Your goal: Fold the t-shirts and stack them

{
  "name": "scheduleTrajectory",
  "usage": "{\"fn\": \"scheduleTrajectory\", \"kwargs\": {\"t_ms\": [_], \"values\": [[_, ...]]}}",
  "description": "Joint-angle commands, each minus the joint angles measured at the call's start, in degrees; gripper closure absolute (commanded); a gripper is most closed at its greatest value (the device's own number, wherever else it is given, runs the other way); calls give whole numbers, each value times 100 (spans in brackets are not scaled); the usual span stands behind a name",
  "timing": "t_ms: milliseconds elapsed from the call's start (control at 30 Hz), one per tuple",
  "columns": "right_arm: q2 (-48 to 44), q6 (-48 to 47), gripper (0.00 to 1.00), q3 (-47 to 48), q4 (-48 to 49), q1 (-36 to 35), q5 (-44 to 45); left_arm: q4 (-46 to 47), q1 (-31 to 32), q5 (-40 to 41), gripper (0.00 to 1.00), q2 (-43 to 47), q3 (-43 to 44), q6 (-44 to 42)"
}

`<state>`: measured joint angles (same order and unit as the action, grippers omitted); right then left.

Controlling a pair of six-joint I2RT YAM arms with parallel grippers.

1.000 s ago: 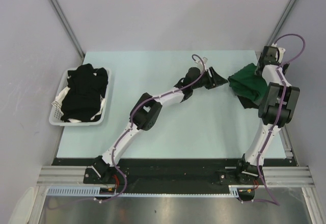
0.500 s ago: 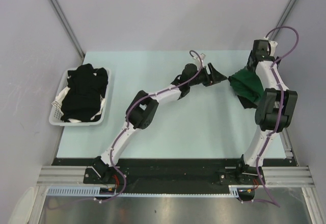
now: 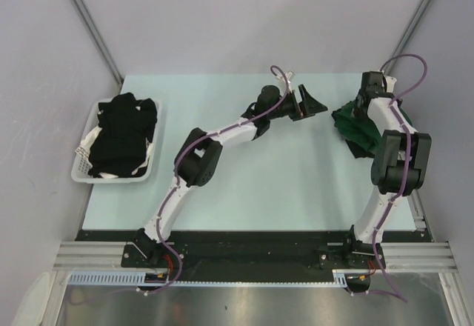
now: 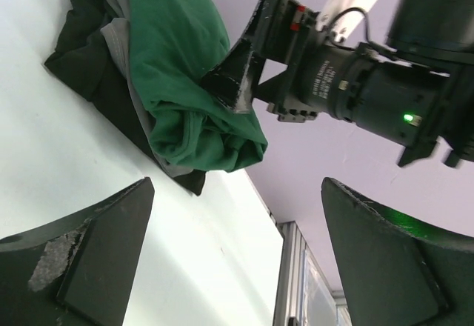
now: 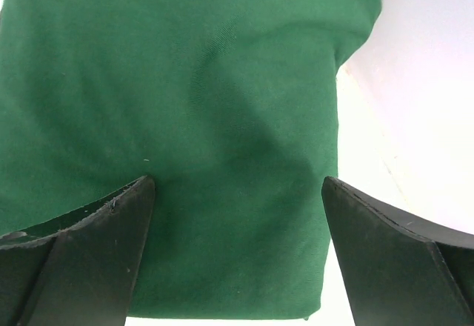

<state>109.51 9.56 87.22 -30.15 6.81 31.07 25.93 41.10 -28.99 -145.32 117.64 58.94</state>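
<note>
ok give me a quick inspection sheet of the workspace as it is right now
surface: pale green table, flat, no spills seen
job's things: green t-shirt bunched on top of a grey t-shirt and a dark t-shirt at the far right; black t-shirts heaped in the white basket at the left
clutter: nothing seen
grippers: left tool open and empty, beside the pile; right tool open, down at the green t-shirt, not closed on it
cables: purple cables run along both arms, no snag seen
surroundings: grey walls; metal rail at the near edge
</note>
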Motion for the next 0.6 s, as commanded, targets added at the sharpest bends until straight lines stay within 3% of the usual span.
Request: {"fn": "scheduleTrajectory", "kwargs": {"t_ms": [0, 233, 400, 567], "values": [[193, 598, 0, 146, -682, -12, -346, 131, -190, -256, 1, 933, -469, -304], [-9, 1442, 0, 111, -1493, -662, -567, 281, -261, -151, 0, 1321, -980, -374], [-255, 1443, 0, -29, -1608, -1093, -392, 368, -261, -124, 0, 1409, -1086, -339], [-220, 1242, 0, -197, -1450, -954, -251, 483, -261, -107, 1, 1576, -1340, -321]]}}
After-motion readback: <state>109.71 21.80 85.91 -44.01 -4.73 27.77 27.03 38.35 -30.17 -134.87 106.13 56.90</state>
